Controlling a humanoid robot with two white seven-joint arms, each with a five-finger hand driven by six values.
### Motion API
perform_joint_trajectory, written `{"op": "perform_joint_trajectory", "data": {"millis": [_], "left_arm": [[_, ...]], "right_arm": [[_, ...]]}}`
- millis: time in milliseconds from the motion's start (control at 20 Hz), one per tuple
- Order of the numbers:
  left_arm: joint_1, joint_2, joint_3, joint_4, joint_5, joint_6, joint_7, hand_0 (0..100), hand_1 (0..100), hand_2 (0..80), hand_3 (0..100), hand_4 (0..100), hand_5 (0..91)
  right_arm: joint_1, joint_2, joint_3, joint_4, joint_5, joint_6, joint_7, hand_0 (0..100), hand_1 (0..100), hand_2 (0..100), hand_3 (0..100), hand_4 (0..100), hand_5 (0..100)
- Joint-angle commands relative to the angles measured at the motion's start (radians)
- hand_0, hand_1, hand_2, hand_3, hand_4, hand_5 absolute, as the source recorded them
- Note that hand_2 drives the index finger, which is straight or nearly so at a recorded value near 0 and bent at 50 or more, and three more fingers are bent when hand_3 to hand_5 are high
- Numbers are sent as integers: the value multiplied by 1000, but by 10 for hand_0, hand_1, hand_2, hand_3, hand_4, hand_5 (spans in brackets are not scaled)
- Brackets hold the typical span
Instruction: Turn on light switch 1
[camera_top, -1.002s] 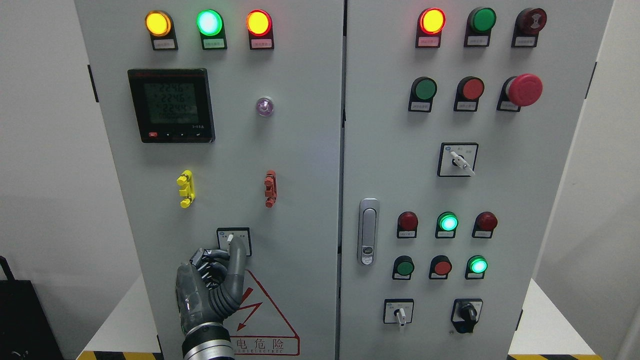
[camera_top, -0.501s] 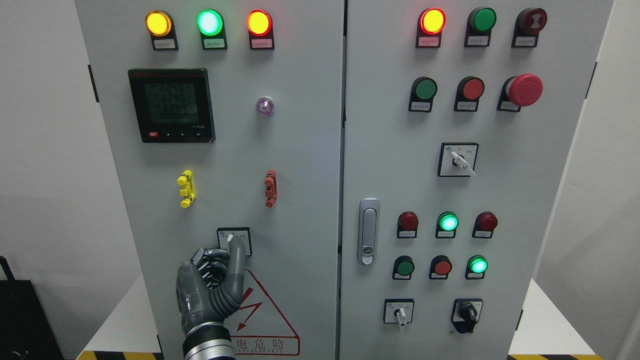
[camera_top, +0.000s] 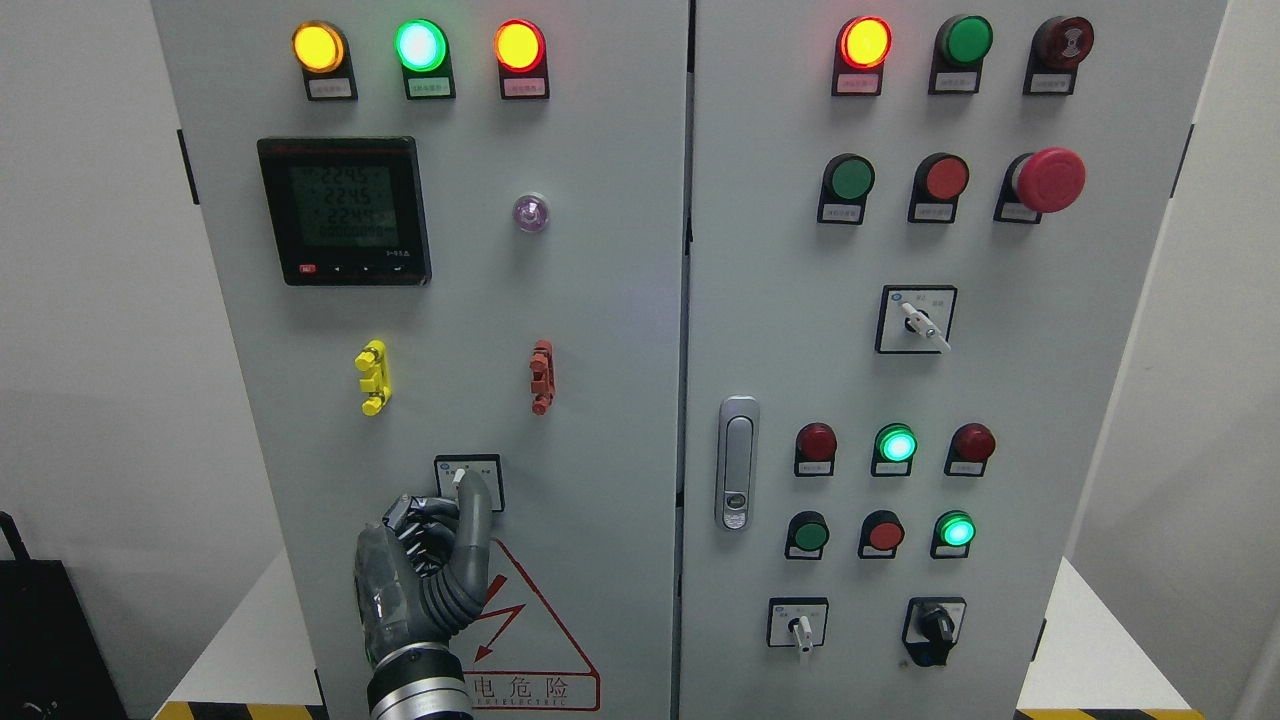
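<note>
The rotary switch (camera_top: 459, 474) sits in a small black-framed square low on the left cabinet door (camera_top: 600, 330). Only its white knob tip shows, pointing up and slightly left. My left hand (camera_top: 452, 497) comes up from the bottom edge, dark grey and jointed. Its thumb (camera_top: 476, 520) stands against the right side of the knob and the curled fingers (camera_top: 408, 514) sit below and to the left, so the hand is shut but not around the knob. The hand hides the lower half of the switch plate. The right arm is out of sight.
Above the switch are a yellow clip (camera_top: 371, 377), a red clip (camera_top: 541, 376), a digital meter (camera_top: 344, 211) and three lit lamps. The right door carries a handle (camera_top: 737, 462), push buttons, a red emergency stop (camera_top: 1049, 180) and further rotary switches (camera_top: 797, 624). A hazard triangle (camera_top: 520, 625) lies beside my wrist.
</note>
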Motion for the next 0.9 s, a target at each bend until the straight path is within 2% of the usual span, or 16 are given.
{"op": "perform_joint_trajectory", "data": {"millis": [0,852], "left_arm": [[-1,0,-2,7,0,0,-1,396,393,584,945,945,852],[-1,0,-2,6,0,-3,-1,457,330,584,947,947,853]], "right_arm": [[0,0,-1,0,0,0,-1,0,0,0,0,0,0],[0,-1,1,0,0,0,-1,0,0,0,0,0,0]]}}
